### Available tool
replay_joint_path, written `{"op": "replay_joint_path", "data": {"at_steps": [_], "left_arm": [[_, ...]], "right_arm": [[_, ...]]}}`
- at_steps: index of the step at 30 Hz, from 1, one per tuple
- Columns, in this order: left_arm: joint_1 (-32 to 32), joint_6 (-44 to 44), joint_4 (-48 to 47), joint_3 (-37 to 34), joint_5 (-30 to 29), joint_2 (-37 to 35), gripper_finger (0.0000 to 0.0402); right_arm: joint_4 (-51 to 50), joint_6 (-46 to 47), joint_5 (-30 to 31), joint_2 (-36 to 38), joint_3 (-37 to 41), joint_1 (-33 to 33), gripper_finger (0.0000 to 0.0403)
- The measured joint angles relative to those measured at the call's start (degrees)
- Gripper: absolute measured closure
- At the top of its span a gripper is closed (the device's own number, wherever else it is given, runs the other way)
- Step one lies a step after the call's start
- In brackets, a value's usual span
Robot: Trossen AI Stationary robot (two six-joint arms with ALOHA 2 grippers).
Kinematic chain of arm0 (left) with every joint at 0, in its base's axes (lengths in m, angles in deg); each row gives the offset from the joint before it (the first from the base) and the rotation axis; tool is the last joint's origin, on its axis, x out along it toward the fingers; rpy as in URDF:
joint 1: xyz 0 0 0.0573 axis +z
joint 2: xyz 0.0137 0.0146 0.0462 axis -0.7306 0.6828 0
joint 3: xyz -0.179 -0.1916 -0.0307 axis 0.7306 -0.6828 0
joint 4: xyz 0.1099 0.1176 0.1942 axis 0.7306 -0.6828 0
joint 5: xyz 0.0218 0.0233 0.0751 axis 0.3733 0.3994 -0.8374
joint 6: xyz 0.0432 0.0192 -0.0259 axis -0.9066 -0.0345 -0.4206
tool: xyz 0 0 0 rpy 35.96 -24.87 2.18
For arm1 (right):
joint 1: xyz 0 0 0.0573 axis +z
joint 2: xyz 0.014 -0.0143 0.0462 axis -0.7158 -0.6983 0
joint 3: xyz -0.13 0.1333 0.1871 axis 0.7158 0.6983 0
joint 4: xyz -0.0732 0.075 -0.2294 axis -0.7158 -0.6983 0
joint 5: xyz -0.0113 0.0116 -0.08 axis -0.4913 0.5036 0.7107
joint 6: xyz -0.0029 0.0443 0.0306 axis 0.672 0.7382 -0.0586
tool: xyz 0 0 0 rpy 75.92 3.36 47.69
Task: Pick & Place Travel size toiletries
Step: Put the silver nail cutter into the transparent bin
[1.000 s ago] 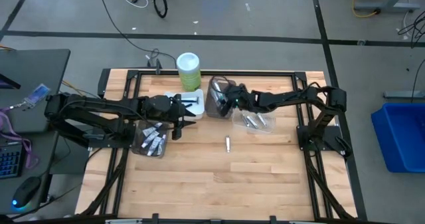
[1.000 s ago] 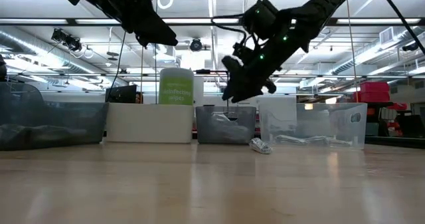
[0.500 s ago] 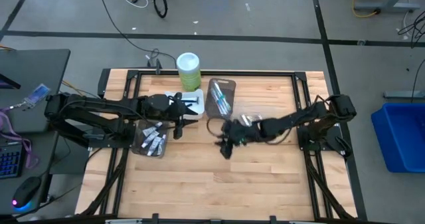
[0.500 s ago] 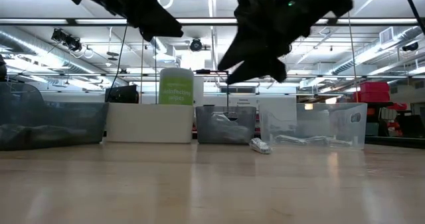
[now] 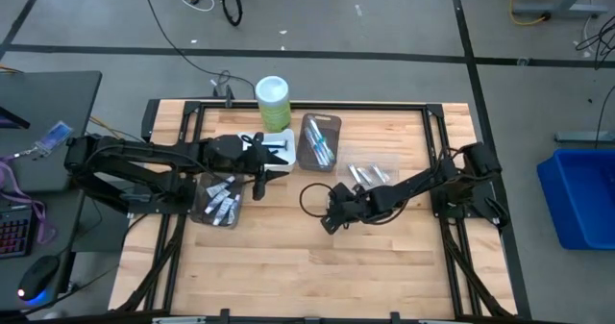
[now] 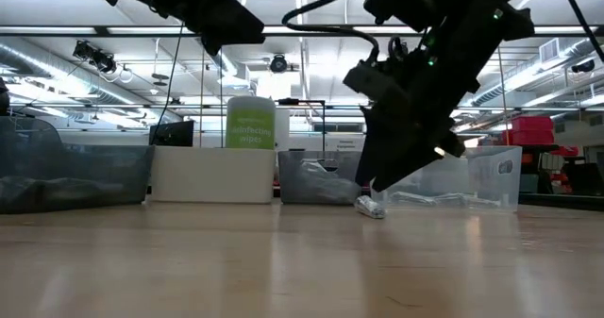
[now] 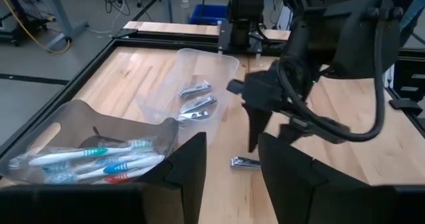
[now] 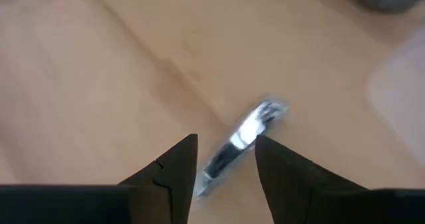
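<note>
Hovering over the wooden desk (image 5: 288,257): right end effector (image 8: 224,159), fingers parted, straddling a loose nail clipper (image 8: 240,143) beside the clear tray (image 5: 380,177). Small, stiff, glossy metal; probably light and slippery; best pinched across its narrow flat sides. Left end effector (image 7: 231,177), parted, near toothbrush tray (image 7: 73,121).

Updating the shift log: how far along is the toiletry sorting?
Done: toothbrushes lie in the grey tray, silvery clippers in the clear tray, tubes in another. In hand: the right pincer, open, straddles one loose clipper on the table. The left pincer waits near the trays. Left: grasping and placing that clipper.
</note>
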Motion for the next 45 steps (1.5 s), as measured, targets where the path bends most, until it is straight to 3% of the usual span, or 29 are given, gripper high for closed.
{"op": "replay_joint_path", "data": {"at_steps": [5,14,21,25,29,33,37,42,45], "left_arm": [[0.0,0.06,-0.11,0.0,0.02,0.01,0.0255],[0.02,-0.35,-0.48,0.0,0.07,0.02,0.0255],[0.02,-1.1,-0.48,0.0,0.07,0.02,0.0255],[0.02,-1.1,-0.48,0.0,0.07,0.02,0.0255],[0.0,-1.1,-0.46,0.0,0.07,0.02,0.0255],[0.01,-1.43,-0.44,0.0,0.07,0.02,0.0255],[0.01,-1.47,-0.45,0.0,0.06,0.01,0.0255],[0.0,-1.45,-0.45,0.0,0.04,0.0,0.0255],[0.0,-1.36,-0.48,0.0,0.04,0.01,0.0255]], "right_arm": [[-0.69,1.77,2.12,-0.66,-0.03,-1.49,0.0241],[3.42,1.22,0.11,-5.35,-0.13,-1.94,0.0243],[3.37,-3.58,2.12,-5.94,-0.11,-1.1,0.0304],[5.15,-6.05,0.21,-5.99,-0.11,-0.99,0.0348],[8.2,-9.32,-5.89,-4.7,0.08,-1.02,0.0356],[7.16,-13.6,-5.86,0.95,0.09,-1.03,0.0354],[4.07,-17.32,-2.1,9.65,0.09,-2.18,0.0353],[-8.68,-21.9,11.8,20.71,0.0,-2.5,0.0353],[-16.76,-19.5,17.4,24.47,0.0,-4.29,0.0352]]}}
